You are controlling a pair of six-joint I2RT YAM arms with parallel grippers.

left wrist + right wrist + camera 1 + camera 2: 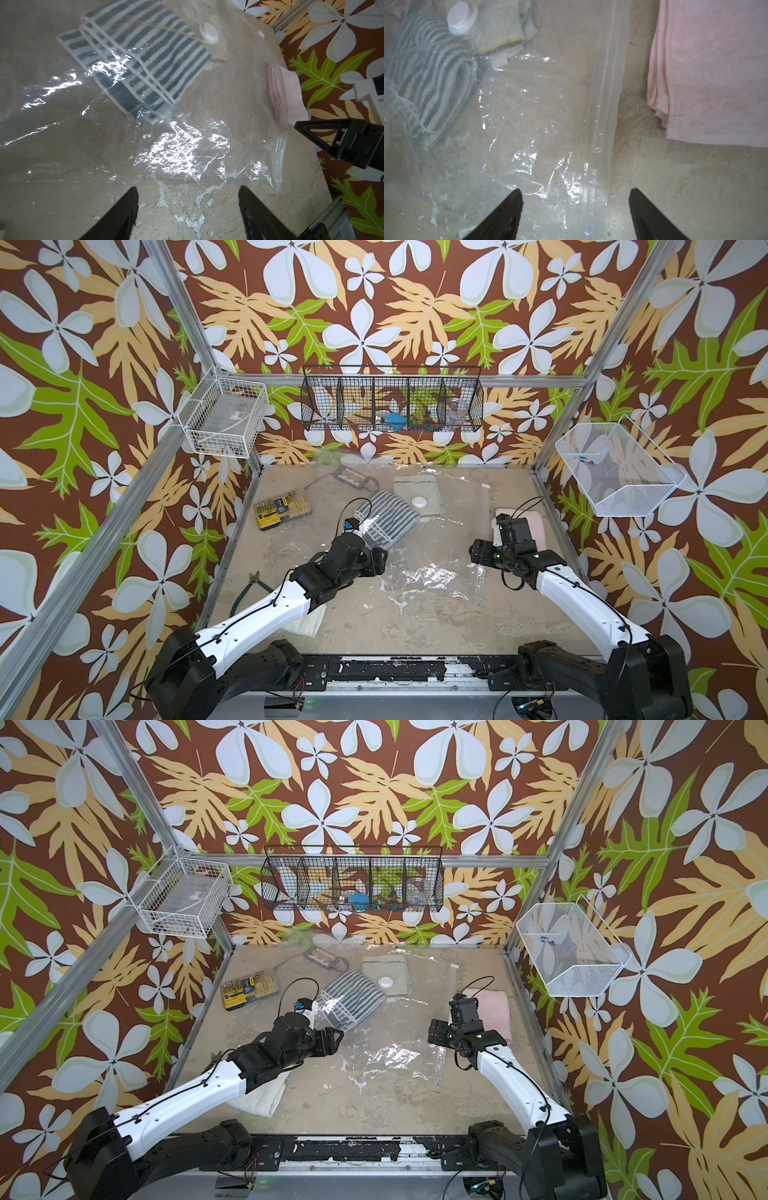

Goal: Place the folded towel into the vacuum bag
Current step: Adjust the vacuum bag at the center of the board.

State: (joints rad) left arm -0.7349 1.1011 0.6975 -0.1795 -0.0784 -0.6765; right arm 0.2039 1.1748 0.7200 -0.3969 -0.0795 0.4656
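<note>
Glinting crinkly clear vacuum bag (182,149); left end effector (188,188), right end effector (575,189) wide.

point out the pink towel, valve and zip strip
pink towel (716,83), right wrist view, middle of top face
valve (208,33), left wrist view, centre of its cap
zip strip (601,104), right wrist view, midway along it

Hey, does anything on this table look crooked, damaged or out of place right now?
The striped towel lies diagonally, while the pale towel next to it sits square. The table has chipped white patches by the clear bag.
</note>
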